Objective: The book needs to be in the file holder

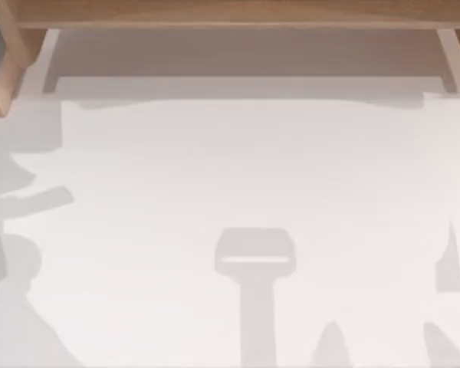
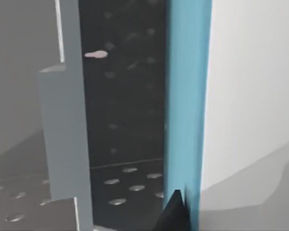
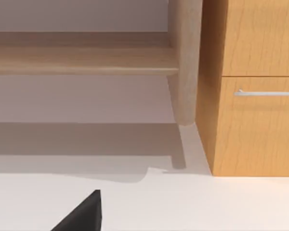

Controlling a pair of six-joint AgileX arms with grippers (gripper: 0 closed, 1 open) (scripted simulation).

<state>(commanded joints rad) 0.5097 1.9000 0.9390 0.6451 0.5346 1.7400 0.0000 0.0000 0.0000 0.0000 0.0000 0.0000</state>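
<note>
The book (image 2: 188,96) stands upright, with a blue spine and a white cover. My left gripper (image 2: 185,219) is shut on its near edge, and one black fingertip (image 2: 174,211) rests against the blue side. Right beside the book is the file holder (image 2: 62,134), which has grey walls and a dark perforated floor and back. The book stands at the holder's open slot. Whether it touches the floor I cannot tell. My right gripper (image 3: 135,226) is parked over the white table (image 3: 207,202), open, with one dark fingertip (image 3: 84,214) showing and nothing held.
A wooden shelf (image 1: 230,11) runs along the back of the white table (image 1: 238,169). In the right wrist view, a wooden leg (image 3: 185,62) and a cabinet (image 3: 257,86) with a metal drawer handle stand on the table, toward its back.
</note>
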